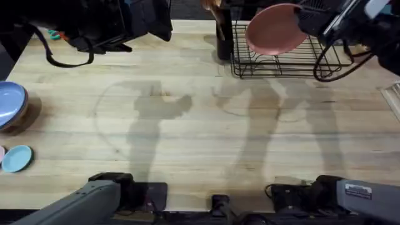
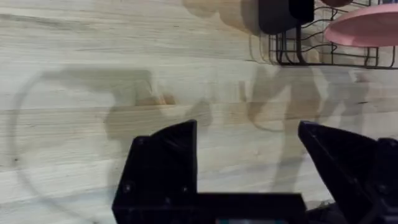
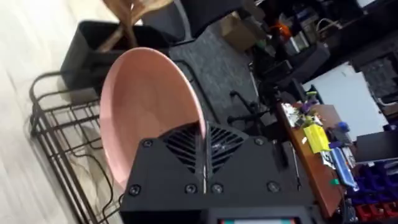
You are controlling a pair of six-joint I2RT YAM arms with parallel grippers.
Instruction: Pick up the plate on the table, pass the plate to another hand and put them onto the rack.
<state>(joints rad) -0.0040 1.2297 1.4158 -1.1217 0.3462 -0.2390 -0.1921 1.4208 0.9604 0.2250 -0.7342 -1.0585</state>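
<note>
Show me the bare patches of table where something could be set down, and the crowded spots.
The table is bare across its middle, from the blue bowl and small light-blue dish at the left edge to the right edge. Crowded: the far right, where the right gripper holds the plate over the rack.

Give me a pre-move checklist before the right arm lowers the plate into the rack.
1. Right claw shut on the plate rim: ok.
2. Plate is over the rack: ok.
3. Plate lined up with a wire slot: cannot tell.
4. Left claw open and holding nothing, over bare table: ok.
5. Utensil holder beside the rack clear of the plate's path: cannot tell.
</note>
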